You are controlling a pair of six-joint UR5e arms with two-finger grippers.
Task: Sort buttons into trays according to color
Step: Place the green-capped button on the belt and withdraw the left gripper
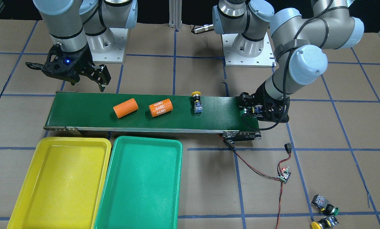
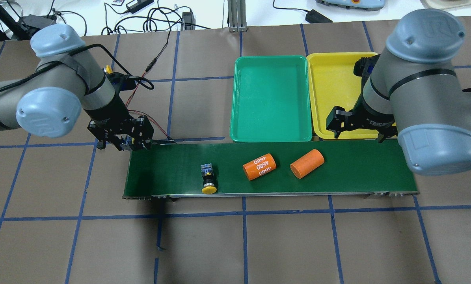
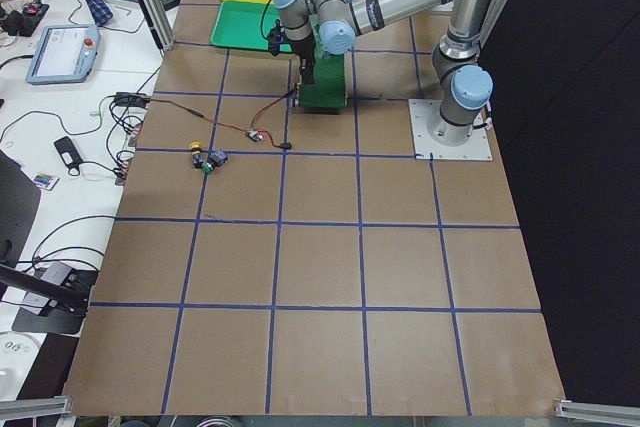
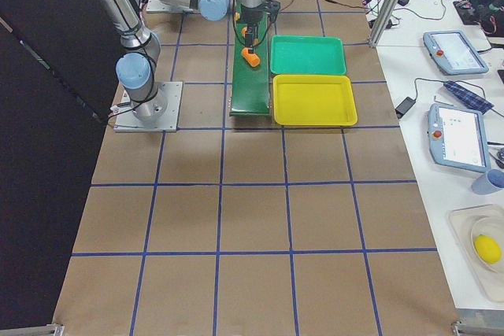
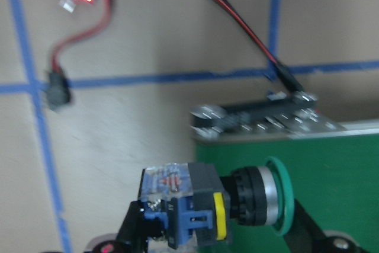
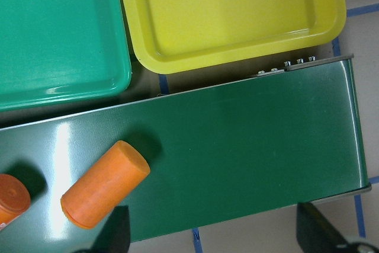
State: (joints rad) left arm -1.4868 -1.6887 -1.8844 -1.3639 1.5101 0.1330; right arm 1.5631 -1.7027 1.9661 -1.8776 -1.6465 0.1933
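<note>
One by one, seemingly feeding the conveyor belt [image 2: 172,165]: clamping a green button [image 5: 213,202] in the left gripper [image 2: 133,141] at the belt's end, yellow button [image 2: 208,179] lying mid-belt, right gripper [image 2: 355,126] spread open above the opposite end; next, lowering gently, then releasing.

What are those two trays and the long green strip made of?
The yellow tray and green tray look like glossy moulded plastic: rounded corners, soft glare. The belt seems a smooth rubbery or vinyl sheet with a sheen, though that is uncertain.
</note>
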